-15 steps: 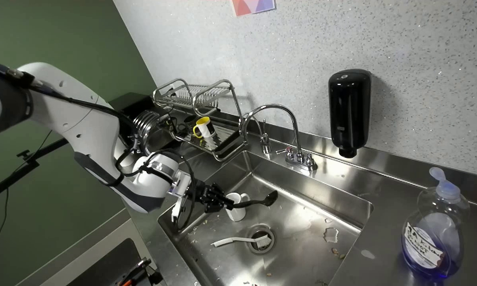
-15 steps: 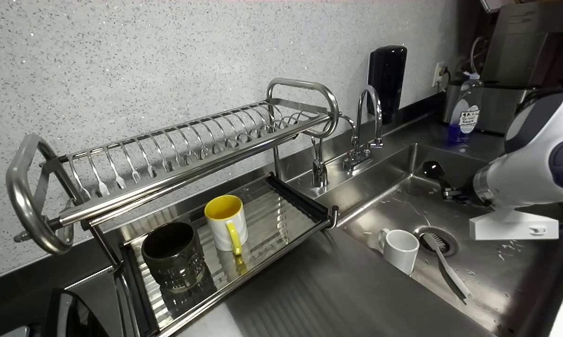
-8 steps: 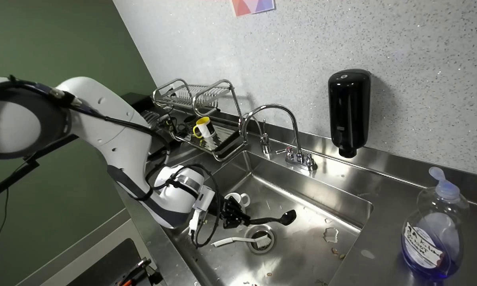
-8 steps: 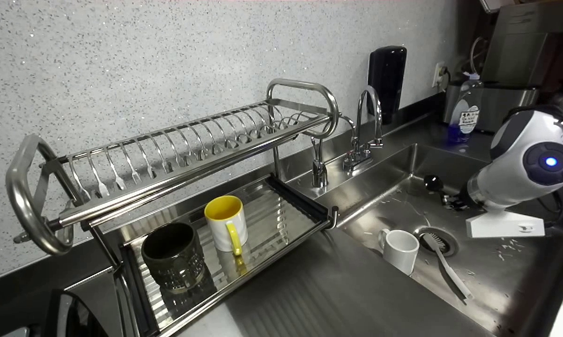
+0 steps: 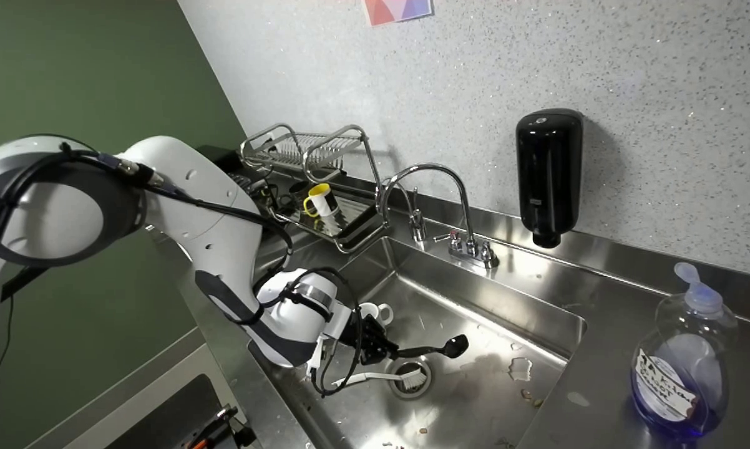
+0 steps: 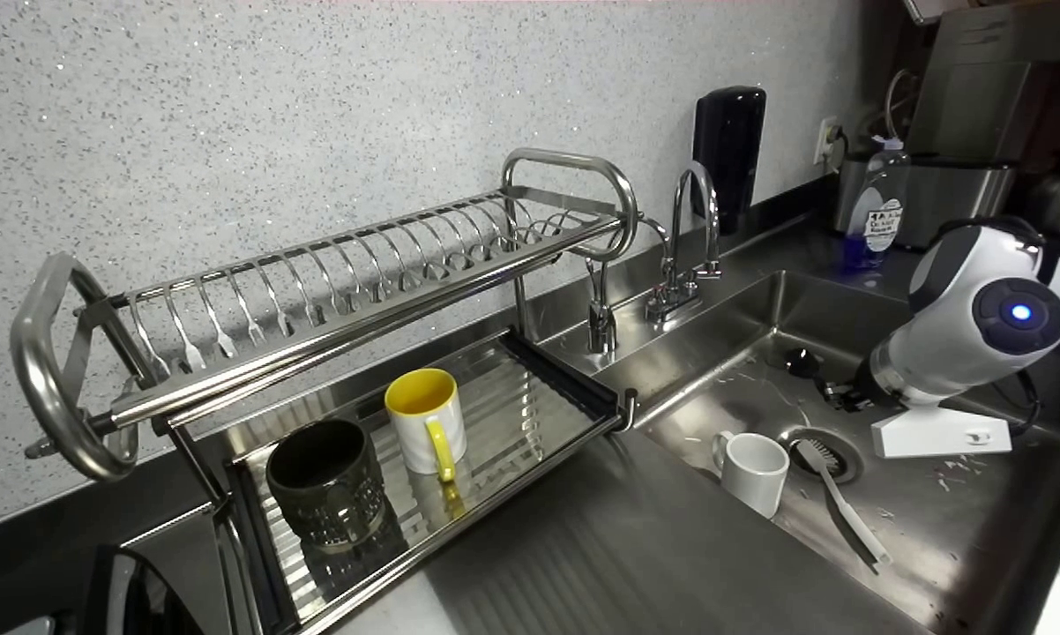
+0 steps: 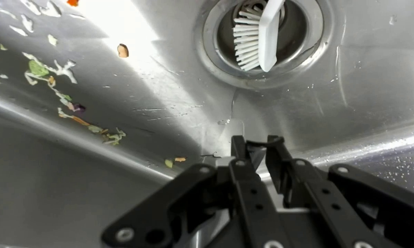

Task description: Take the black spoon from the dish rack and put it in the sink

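Observation:
My gripper [image 5: 392, 352] is shut on the handle of the black spoon [image 5: 455, 346], above the floor of the steel sink [image 5: 475, 411]. The spoon's bowl points away from the arm. An exterior view also shows the spoon [image 6: 802, 362] at the end of the gripper [image 6: 843, 399], inside the sink walls [image 6: 689, 388]. In the wrist view a dark curved part of the spoon [image 7: 260, 143] shows between the fingertips [image 7: 255, 140]; the rest is hidden. The dish rack [image 6: 371, 315] stands beside the sink and also shows in an exterior view [image 5: 331, 138].
In the sink are a white mug [image 6: 755, 472] and a white brush [image 6: 834, 498] lying over the drain [image 7: 210, 51], with food scraps around. The faucet [image 5: 463, 187] arches at the back edge. The rack holds a yellow-lined mug [image 6: 424, 419] and a dark mug [image 6: 327, 485].
My arm has moved farther over the sink, carrying the spoon toward the drain area and lower. The spoon stays in the gripper. In the last half second the movement is small.

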`<state>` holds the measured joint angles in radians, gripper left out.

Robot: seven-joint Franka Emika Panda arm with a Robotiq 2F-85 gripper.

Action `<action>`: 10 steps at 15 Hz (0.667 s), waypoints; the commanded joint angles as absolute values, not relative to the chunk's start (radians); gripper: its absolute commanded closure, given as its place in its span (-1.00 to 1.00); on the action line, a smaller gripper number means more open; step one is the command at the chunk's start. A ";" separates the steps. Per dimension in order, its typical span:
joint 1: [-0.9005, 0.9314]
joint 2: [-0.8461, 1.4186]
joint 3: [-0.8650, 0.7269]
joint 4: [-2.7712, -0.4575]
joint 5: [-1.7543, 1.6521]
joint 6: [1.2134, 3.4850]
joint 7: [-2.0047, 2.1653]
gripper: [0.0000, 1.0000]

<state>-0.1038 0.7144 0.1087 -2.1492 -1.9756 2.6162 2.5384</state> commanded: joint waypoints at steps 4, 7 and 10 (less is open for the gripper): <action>-0.145 0.755 0.067 -2.104 -2.096 2.680 2.399 0.90; -0.181 0.796 0.050 -2.049 -2.320 2.742 2.395 0.90; -0.258 0.864 0.089 -1.960 -2.588 2.811 2.447 0.90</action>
<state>-0.1878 0.7936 0.0547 -2.0606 -2.3933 2.7260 2.4234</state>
